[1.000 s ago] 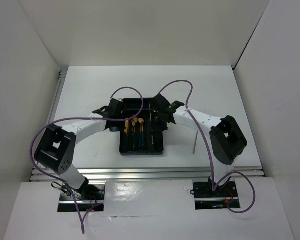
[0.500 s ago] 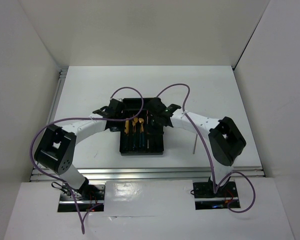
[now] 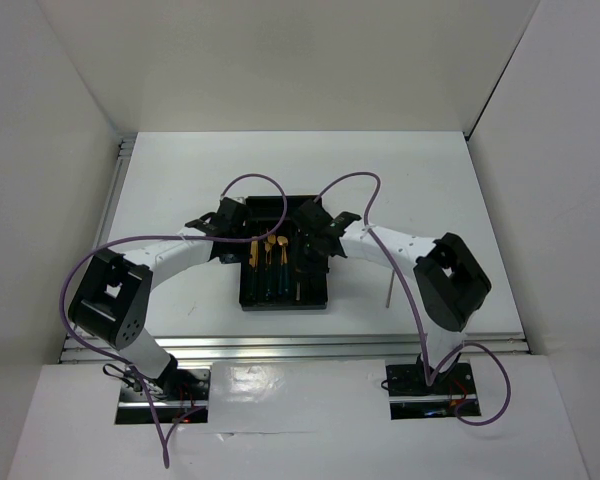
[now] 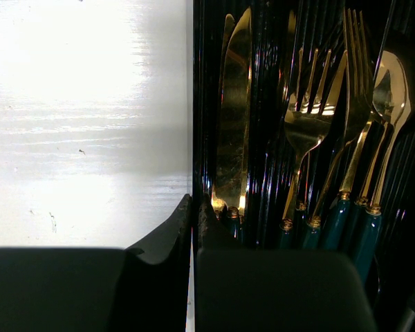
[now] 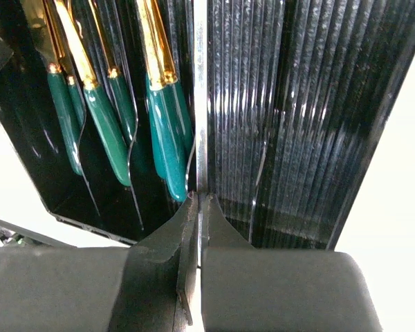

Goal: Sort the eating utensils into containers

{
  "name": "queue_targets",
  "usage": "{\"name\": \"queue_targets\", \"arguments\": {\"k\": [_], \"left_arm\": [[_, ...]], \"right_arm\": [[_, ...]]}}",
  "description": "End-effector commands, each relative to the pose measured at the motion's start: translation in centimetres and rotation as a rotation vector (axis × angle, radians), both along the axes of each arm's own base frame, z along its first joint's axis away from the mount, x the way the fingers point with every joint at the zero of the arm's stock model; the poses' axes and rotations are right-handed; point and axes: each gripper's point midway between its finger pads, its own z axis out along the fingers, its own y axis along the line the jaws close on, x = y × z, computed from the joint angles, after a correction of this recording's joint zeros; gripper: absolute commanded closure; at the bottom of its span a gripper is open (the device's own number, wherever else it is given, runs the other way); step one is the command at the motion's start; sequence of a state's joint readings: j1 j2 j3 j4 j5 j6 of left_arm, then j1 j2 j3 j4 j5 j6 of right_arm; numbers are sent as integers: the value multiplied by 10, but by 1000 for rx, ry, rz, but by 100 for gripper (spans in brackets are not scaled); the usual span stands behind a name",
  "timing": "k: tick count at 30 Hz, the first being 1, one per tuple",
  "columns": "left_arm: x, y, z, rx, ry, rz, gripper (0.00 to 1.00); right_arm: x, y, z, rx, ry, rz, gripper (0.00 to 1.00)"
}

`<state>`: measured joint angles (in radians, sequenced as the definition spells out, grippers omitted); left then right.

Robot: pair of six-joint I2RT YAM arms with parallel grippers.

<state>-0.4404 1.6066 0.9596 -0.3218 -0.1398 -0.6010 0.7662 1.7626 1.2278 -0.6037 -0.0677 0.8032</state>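
Two arms reach over one black tray (image 3: 280,305) on the white table (image 3: 180,180); the right one carries a chopstick.

The top view shows both arms, the whole tray and a second chopstick (image 3: 390,288) lying on the table right of the tray, well apart from it; only the wrist views show the utensils singly: two knives (image 4: 235,117) in the leftmost compartment, two forks (image 4: 311,117) next to them, and at least one spoon (image 4: 394,76) further right; the left gripper (image 4: 194,207) has its jaws pressed together at the tray's left wall, and I cannot tell whether they nip it; the right gripper (image 5: 197,204) pinches the thin grey chopstick (image 5: 200,104) over a divider, with teal handles to one side and a bare ribbed compartment to the other; since a second ago the right gripper has moved slightly over the tray, while the left arm has stayed put.
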Motion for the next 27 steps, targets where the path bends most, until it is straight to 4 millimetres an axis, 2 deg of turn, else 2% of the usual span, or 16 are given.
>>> {"name": "queue_targets", "arguments": {"k": [1, 7, 9, 11, 13, 14, 23, 26, 27], "left_arm": [[-1, -9, 0, -49, -2, -17, 100], [-2, -8, -3, -45, 6, -17, 100], [-2, -8, -3, -45, 6, -17, 100], [-2, -8, -3, -45, 6, -17, 100], [-2, -8, -3, -45, 6, -17, 100], [-2, -8, -3, -45, 6, -17, 100], [-2, -8, -3, -45, 6, -17, 100], [-2, -8, -3, -45, 6, -17, 100], [-2, -8, -3, -45, 6, -17, 100]], "right_arm": [[5, 8, -7, 15, -13, 3, 100], [4, 8, -20, -6, 2, 12, 100], [7, 10, -17, -2, -8, 20, 100], [3, 11, -25, -18, 4, 38, 100], [3, 18, -21, -9, -5, 50, 100], [1, 16, -26, -23, 9, 50, 100], [0, 18, -24, -29, 3, 56, 100], [0, 18, -22, -30, 4, 56, 88], [3, 21, -19, -23, -3, 55, 77]]}}
